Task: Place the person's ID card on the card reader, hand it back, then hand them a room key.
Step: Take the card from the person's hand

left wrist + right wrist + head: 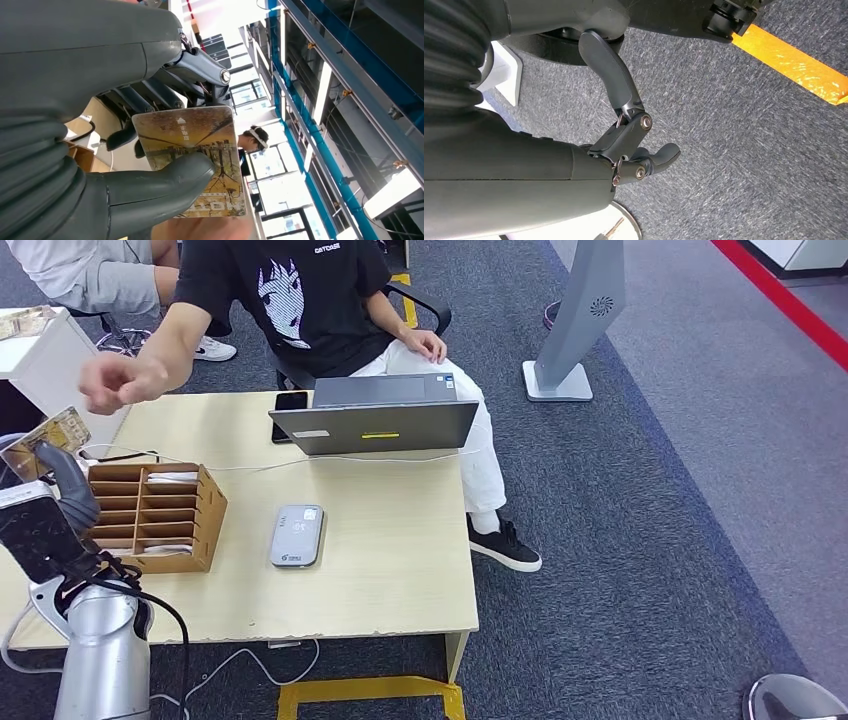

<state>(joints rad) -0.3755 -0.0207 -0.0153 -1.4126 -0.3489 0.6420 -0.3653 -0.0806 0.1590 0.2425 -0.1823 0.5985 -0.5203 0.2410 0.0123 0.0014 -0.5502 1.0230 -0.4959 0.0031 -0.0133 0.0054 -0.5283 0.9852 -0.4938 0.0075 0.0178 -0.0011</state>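
A yellow-brown printed plastic card (192, 160) is pinched upright by the left hand (62, 490), just beyond the compartmented wooden box (150, 517); the person's hand (122, 381) is poised further beyond; the right hand (624, 125) hangs empty, fingers apart.

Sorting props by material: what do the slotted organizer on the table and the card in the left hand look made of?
Slotted organizer: unfinished light wood or plywood, matte, pale grain-like faces. Card in the left hand: probably glossy printed plastic, thin, rigid, rounded corners.
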